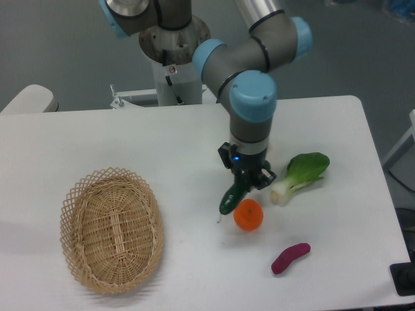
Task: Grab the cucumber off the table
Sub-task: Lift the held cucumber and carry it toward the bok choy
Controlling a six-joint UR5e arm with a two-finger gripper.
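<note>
The cucumber is slim, dark green and glossy, slanting down to the left with its thin stem tip well above the white table. My gripper points straight down and its fingers are closed around the cucumber's middle. The cucumber's lower end hangs well above the tabletop. Its upper end sticks out behind the fingers.
An orange fruit lies on the table, in view right beside the cucumber's raised lower end. A bok choy lies to the right of the gripper. A purple sweet potato lies front right. A wicker basket stands front left.
</note>
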